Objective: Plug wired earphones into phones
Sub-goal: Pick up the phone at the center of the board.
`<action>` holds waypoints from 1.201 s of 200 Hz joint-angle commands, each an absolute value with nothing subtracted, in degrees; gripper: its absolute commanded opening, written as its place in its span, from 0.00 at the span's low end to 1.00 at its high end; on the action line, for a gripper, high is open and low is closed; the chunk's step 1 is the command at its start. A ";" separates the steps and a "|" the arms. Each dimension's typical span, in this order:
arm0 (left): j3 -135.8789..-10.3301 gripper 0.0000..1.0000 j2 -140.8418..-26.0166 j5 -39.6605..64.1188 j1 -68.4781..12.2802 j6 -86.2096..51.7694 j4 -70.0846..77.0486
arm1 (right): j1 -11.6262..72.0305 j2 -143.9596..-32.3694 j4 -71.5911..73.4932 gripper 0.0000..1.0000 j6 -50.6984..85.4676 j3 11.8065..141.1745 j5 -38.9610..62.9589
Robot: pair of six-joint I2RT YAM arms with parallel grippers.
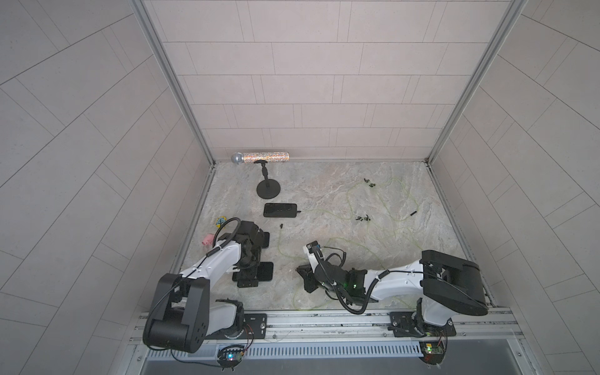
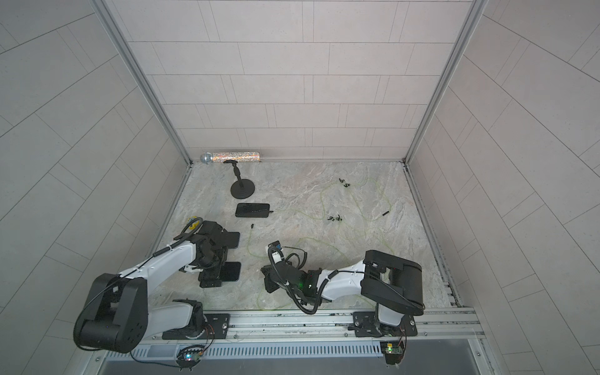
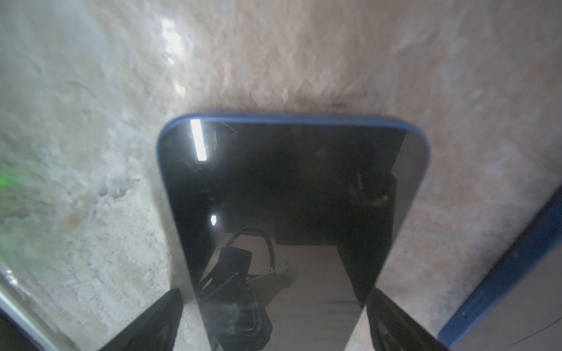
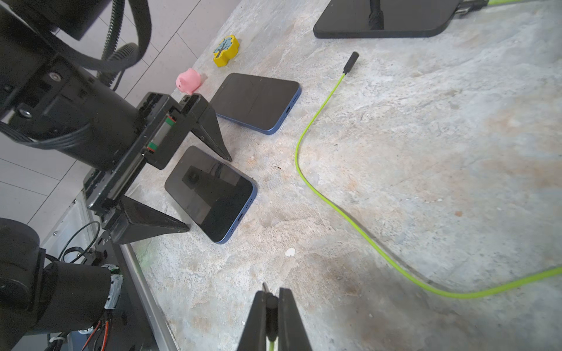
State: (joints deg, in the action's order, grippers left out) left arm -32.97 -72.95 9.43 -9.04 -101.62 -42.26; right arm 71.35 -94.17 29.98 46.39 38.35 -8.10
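Note:
Three black phones lie at the left. The far phone [image 1: 280, 210] has a plug [image 1: 298, 212] in its right end. The middle phone [image 4: 255, 101] and near phone [image 4: 209, 194] lie face up, ports bare. My left gripper [image 4: 208, 193] is open and straddles the near phone [image 3: 286, 197], one finger [image 3: 164, 319] on each side, not touching it. My right gripper [image 4: 271, 299] hovers low over the table right of the phones, shut on the black plug [image 4: 269, 304] of a yellow-green earphone cable. Another loose plug [image 4: 352, 57] lies between the far and middle phones, and its cable [image 4: 307, 182] curves away.
A glitter microphone [image 1: 259, 157] lies along the back wall behind a black round-based stand [image 1: 268, 190]. A pink pig toy [image 4: 188, 80] and a yellow tree toy [image 4: 226, 50] sit by the left wall. Earbuds [image 1: 363, 218] and tangled cables spread over the right half, with one more loose plug [image 1: 413, 213].

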 commanded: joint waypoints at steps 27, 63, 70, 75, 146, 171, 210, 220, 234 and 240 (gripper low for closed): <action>-26.72 0.92 -73.36 10.13 -10.65 -107.29 -37.22 | 71.98 -95.39 32.16 0.00 47.85 37.38 -9.53; -25.40 0.87 -71.28 9.06 -11.12 -108.30 -36.83 | 72.67 -96.46 32.68 0.00 48.33 38.12 -9.32; -25.31 0.85 -71.15 8.87 -11.11 -108.44 -36.83 | 72.77 -96.81 32.78 0.00 48.50 38.27 -9.27; -25.31 0.85 -71.13 8.85 -11.16 -108.53 -36.71 | 72.84 -96.98 32.87 0.00 48.59 38.38 -9.17; -26.10 0.77 -72.79 10.90 -11.43 -107.53 -35.15 | 73.83 -100.70 34.74 0.00 51.98 40.86 -7.95; -26.02 0.77 -72.15 11.63 -11.45 -107.38 -35.07 | 73.89 -102.58 36.51 0.00 55.02 41.43 -7.64; -26.59 0.76 -69.32 11.84 -11.43 -107.03 -35.15 | 73.89 -104.85 37.12 0.00 58.76 42.91 -7.42; -26.67 0.76 -68.50 11.95 -11.47 -106.86 -35.40 | 73.86 -105.34 37.39 0.00 59.67 43.23 -7.16; -26.71 0.76 -67.52 12.42 -11.43 -106.67 -35.60 | 73.89 -105.80 38.42 0.00 60.99 43.50 -6.55; -26.71 0.76 -67.16 12.56 -11.48 -106.54 -35.62 | 73.83 -105.97 38.81 0.00 61.51 43.57 -6.51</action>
